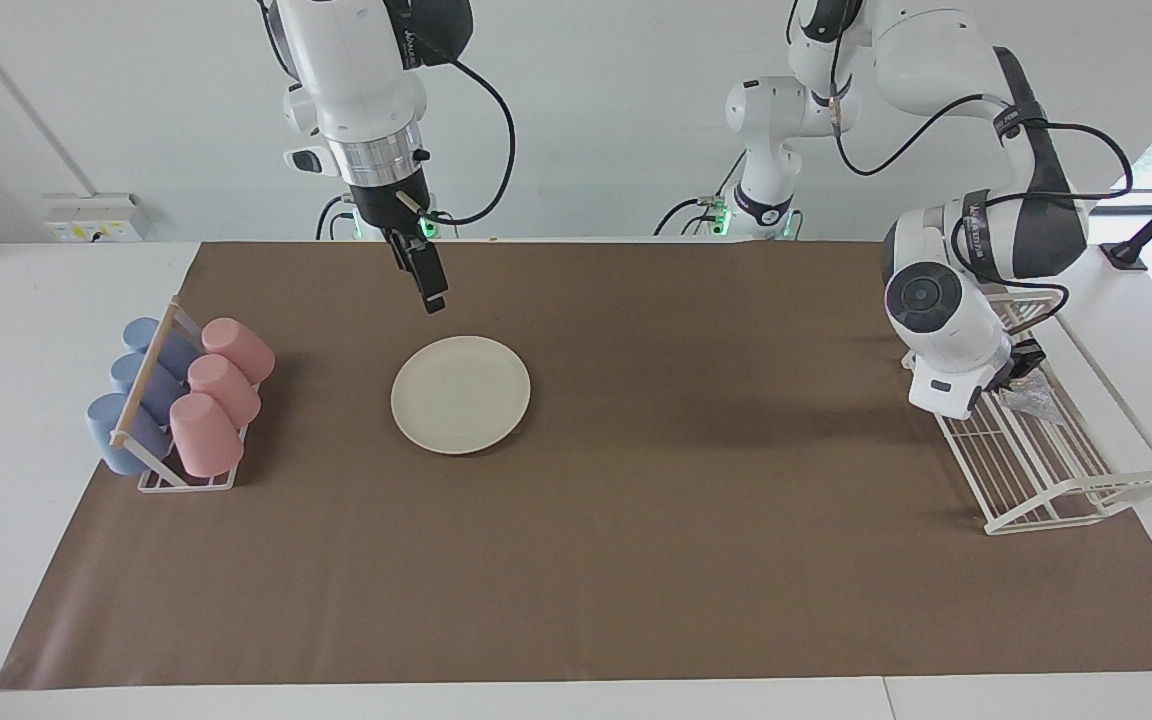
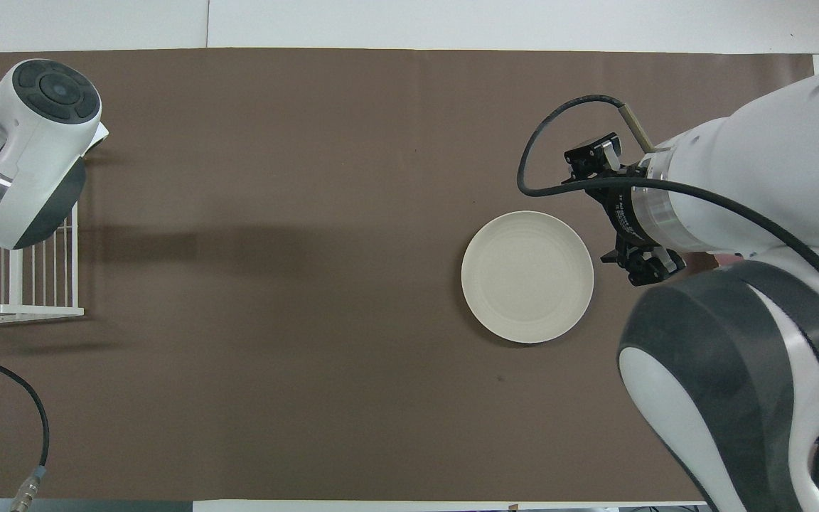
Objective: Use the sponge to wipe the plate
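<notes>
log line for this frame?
left tool: at sponge in wire rack | right tool: waiting above mat by plate | plate: unwiped

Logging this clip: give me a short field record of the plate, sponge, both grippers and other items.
plate: plate bare on the brown mat
sponge: sponge on the white wire rack, at the left arm's end
left gripper: left gripper low at the sponge
right gripper: right gripper raised by the plate's edge
other: pink cups and blue cups in a holder

No legible text, label, brand or number can be made out. Faint lettering is seen on the black bands of both white robot arms, but it cannot be read.
</notes>
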`<state>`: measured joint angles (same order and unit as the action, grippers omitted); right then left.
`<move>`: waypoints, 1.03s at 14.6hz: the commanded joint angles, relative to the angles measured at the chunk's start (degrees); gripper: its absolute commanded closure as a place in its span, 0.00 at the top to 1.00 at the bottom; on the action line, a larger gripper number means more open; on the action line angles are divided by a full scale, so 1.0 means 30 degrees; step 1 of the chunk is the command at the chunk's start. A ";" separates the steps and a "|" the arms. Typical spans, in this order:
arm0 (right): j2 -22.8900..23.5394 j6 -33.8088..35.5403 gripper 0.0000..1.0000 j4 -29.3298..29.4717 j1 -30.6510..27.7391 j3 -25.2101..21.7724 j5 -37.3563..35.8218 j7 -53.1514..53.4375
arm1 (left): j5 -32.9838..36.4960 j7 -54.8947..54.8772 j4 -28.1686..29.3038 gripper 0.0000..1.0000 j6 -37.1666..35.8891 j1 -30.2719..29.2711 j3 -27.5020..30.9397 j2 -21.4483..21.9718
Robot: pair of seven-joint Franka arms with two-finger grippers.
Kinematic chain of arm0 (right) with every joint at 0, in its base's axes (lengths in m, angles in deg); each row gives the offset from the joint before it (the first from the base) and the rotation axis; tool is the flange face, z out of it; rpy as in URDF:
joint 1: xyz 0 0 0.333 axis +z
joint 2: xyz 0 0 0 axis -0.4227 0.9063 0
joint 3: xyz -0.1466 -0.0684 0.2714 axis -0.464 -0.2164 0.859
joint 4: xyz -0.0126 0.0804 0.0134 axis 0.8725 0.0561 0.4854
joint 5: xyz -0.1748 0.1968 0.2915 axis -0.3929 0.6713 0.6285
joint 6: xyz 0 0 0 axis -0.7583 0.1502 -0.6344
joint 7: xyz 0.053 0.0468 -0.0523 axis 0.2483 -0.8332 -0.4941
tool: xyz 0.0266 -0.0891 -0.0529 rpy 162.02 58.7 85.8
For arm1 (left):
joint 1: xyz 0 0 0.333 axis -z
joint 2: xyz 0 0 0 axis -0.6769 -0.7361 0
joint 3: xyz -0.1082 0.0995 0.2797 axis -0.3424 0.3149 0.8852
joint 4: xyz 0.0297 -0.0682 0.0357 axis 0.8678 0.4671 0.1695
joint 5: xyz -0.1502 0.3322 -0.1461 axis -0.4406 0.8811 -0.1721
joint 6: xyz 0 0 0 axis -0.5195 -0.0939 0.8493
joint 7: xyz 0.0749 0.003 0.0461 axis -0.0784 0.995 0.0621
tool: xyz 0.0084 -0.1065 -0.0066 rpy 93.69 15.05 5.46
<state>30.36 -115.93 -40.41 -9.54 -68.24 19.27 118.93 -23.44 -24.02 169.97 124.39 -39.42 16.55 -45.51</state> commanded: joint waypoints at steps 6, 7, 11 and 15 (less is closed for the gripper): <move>-0.0209 -0.0231 1.00 -0.0415 0.0815 0.0188 0.0740 0.1702 | -0.8088 0.0006 -0.4512 0.00 -0.3132 -0.0064 -0.0209 0.0540; -0.0092 0.0496 1.00 -0.0299 0.1082 0.0188 0.0710 0.1702 | -1.0078 0.0006 -0.4894 0.00 -0.3396 -0.0123 -0.0093 0.0685; 0.3738 0.2872 1.00 0.4554 0.1990 0.0130 0.0126 0.2167 | -1.7730 -0.0052 -0.4898 0.00 -0.3487 -0.1324 -0.0004 0.1885; 0.6435 0.5592 1.00 0.8274 0.3395 0.0042 -0.0052 0.4511 | -2.3353 -0.0811 -0.3644 0.00 -0.3634 -0.2317 -0.0003 0.2617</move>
<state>42.97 -104.99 -25.84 -1.68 -67.94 20.34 128.91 -85.76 -24.47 155.59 113.95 -44.00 16.90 -39.69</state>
